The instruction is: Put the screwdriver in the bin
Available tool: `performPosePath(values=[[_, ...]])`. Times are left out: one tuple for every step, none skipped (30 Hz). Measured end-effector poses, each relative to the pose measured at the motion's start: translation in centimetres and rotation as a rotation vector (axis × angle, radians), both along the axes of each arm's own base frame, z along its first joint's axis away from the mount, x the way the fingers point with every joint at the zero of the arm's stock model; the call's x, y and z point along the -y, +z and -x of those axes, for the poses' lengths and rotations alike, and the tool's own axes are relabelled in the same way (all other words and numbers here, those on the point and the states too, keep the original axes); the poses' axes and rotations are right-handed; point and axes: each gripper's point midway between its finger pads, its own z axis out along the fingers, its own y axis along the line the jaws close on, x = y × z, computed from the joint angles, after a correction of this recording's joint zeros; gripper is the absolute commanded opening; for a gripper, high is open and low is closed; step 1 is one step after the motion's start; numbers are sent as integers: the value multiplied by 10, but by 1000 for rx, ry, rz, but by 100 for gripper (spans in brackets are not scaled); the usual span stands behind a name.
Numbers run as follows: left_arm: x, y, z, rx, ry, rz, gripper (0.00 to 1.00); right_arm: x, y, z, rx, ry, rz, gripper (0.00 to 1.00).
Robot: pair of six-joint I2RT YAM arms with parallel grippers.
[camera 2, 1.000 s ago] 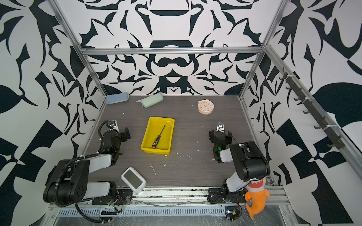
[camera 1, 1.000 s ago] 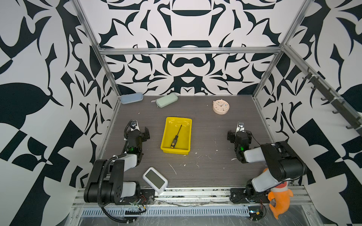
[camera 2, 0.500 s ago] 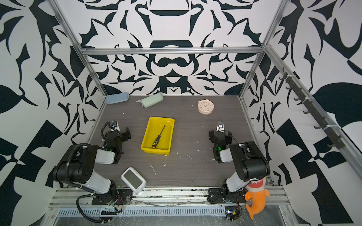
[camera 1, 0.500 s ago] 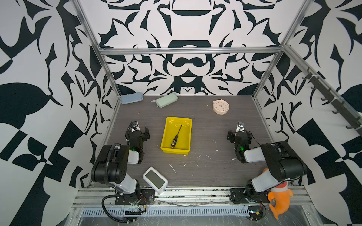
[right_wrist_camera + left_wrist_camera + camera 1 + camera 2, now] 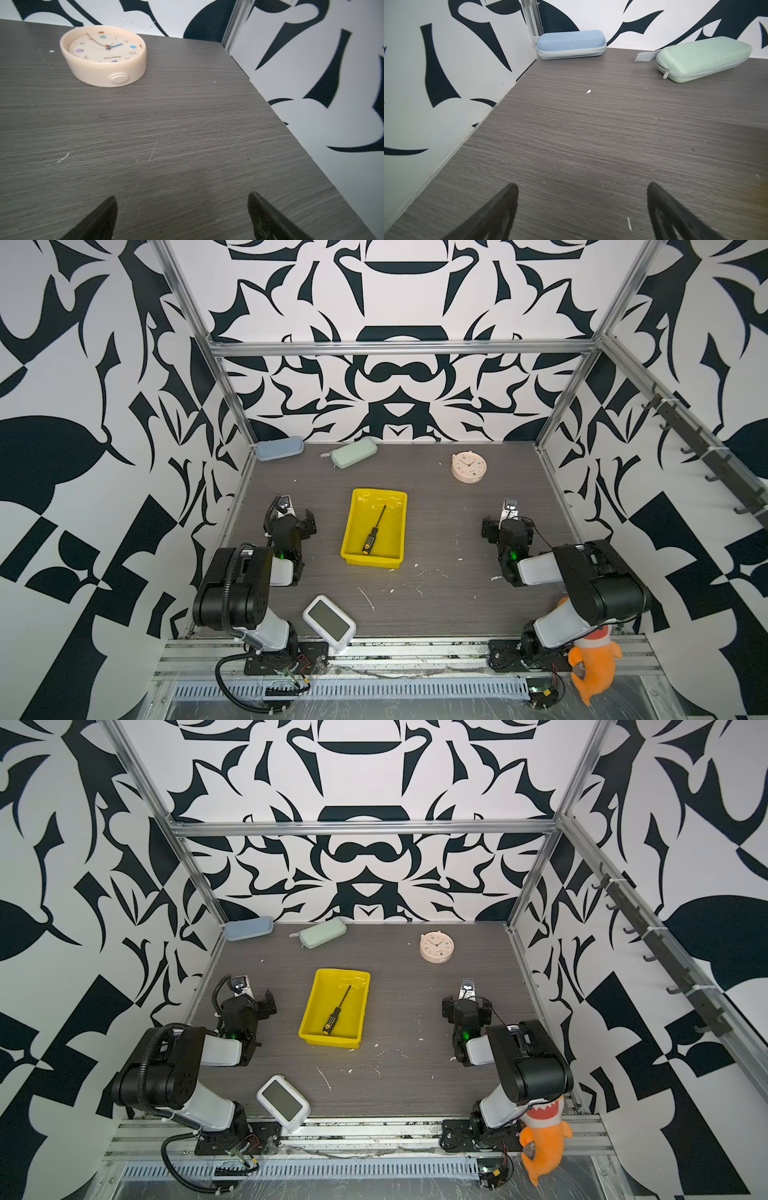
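On the grey table point(image 5: 449, 506) both arms rest low, one at each side, well apart from the bin point(image 5: 371, 560) at the middle. The left gripper point(image 5: 582, 188) stands spread wide, its two dark fingers point(image 5: 508, 199) above bare tabletop, holding and touching nothing. The right gripper point(image 5: 182, 196) is likewise spread wide and empty, over bare wood with the clock point(image 5: 104, 62) farther off. The yellow bin shows in both top views, and the screwdriver point(image 5: 373, 533) lies flat inside it point(image 5: 337, 1011), slanted, with the handle toward the near left and the shaft pointing far right. In each wrist view only the finger ends show, cut off by the picture edge. In both top views the fingertips are hard to separate from the dark gripper bodies, and the screwdriver's tip is too small to read.
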Motion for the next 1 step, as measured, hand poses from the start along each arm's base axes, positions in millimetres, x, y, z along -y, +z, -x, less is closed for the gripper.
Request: performPosePath(values=[[0, 0, 0, 0, 0, 0, 99, -2, 0, -2, -2, 20, -11, 99]])
